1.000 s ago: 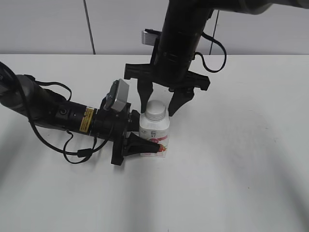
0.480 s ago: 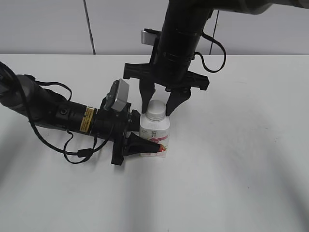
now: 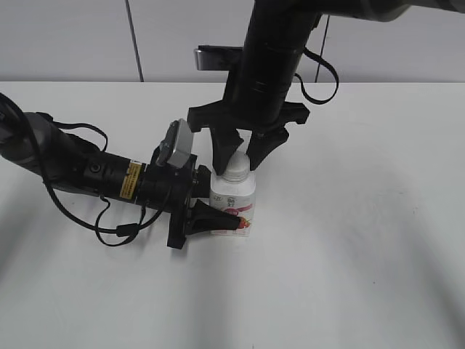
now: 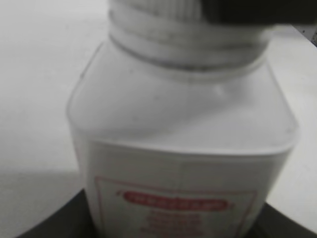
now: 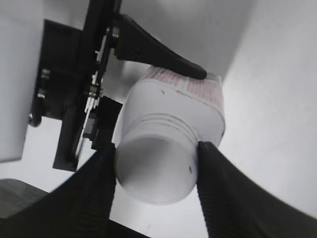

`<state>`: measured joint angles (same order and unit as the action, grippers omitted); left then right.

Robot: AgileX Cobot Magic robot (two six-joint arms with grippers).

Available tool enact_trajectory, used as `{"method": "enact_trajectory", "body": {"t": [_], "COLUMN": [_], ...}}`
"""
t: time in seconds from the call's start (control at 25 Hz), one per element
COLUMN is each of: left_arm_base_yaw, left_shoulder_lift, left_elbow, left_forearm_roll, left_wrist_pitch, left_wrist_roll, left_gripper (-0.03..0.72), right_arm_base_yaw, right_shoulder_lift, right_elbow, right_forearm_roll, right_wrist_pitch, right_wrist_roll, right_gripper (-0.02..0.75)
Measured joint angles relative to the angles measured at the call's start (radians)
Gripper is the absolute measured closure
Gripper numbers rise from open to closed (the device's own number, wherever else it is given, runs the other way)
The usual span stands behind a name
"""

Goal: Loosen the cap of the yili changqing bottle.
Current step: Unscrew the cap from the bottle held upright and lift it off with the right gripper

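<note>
On the white table (image 3: 363, 276), the left gripper (image 3: 218, 207) reaches in sideways from the left and pinches the lower, labelled body of the small squat white plastic drink bottle with a red-pink fruit label (image 3: 232, 203), which stands upright near the middle. Directly above it, the right gripper (image 3: 237, 156) points straight down, in line with the bottle's vertical axis. Its two ribbed black fingers (image 5: 218, 193) press on opposite sides of the round white ribbed screw cap (image 5: 156, 173). A twist about that upright axis looks like the next requirement, the left arm bracing the bottle.
</note>
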<state>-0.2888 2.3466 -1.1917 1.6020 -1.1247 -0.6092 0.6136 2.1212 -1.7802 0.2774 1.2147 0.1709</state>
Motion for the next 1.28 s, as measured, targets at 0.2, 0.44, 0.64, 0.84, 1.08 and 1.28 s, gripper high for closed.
{"method": "enact_trajectory", "body": {"t": [0.2,0.44,0.64,0.84,1.08,1.28], "left_arm_base_yaw": [0.0,0.0,0.0,0.0,0.0,0.0], "left_shoulder_lift": [0.0,0.0,0.0,0.0,0.0,0.0], "left_elbow": [0.0,0.0,0.0,-0.001,-0.001,-0.001], "left_forearm_roll": [0.006,0.01,0.016,0.027,0.029,0.031], "left_wrist_pitch": [0.0,-0.001,-0.001,-0.003,-0.004,-0.007], "left_wrist_roll": [0.0,0.001,0.003,0.003,0.004,0.003], "left_gripper": [0.322,0.322,0.322,0.322,0.322,0.322], "right_arm_base_yaw": [0.0,0.0,0.0,0.0,0.0,0.0], "right_shoulder_lift": [0.0,0.0,0.0,0.0,0.0,-0.003], "right_elbow": [0.0,0.0,0.0,0.0,0.0,-0.002], "right_forearm_roll": [0.006,0.006,0.007,0.011,0.012,0.012], "right_wrist_pitch": [0.0,0.0,0.0,0.001,0.002,0.004], "right_wrist_roll": [-0.285,-0.61,-0.817,-1.028,-1.151,-1.17], "right_gripper": [0.339,0.339,0.339,0.342,0.342,0.343]}}
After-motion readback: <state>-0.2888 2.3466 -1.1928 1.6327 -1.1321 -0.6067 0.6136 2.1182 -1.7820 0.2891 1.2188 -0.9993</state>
